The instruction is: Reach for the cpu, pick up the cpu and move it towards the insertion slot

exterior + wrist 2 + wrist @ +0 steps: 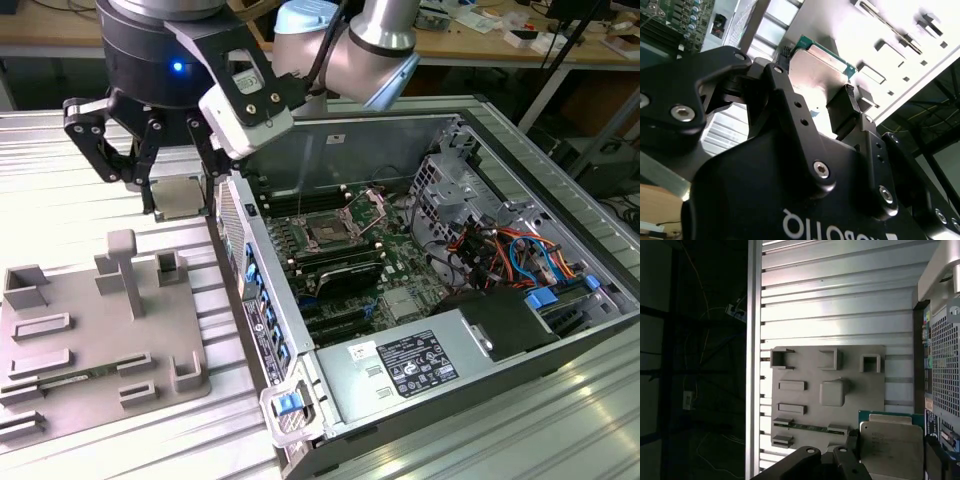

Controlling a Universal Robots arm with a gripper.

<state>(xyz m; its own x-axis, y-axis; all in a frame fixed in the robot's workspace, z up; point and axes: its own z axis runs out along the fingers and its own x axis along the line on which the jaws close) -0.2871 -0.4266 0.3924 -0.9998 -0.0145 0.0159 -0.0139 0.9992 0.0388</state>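
The cpu (181, 198) is a flat silvery square chip, and it hangs in the air between the black fingers of my gripper (183, 192), which is shut on it. It hovers above the ribbed metal table, just off the open computer case on the exterior view's left. Both wrist views show the cpu (815, 67) (892, 445) clamped by its two opposite edges, with a green rim showing on it. The insertion slot (328, 232), a square socket with a dark centre and its wire bracket raised, lies on the motherboard inside the case, to the exterior view's right of the gripper.
A grey plastic tray (90, 340) (825, 405) with recesses and upright posts lies on the table below and beside the gripper. The case side wall (240, 230) stands between gripper and socket. Black memory slots, a drive cage with coloured cables (500, 250) and a power supply (420, 360) sit inside the case.
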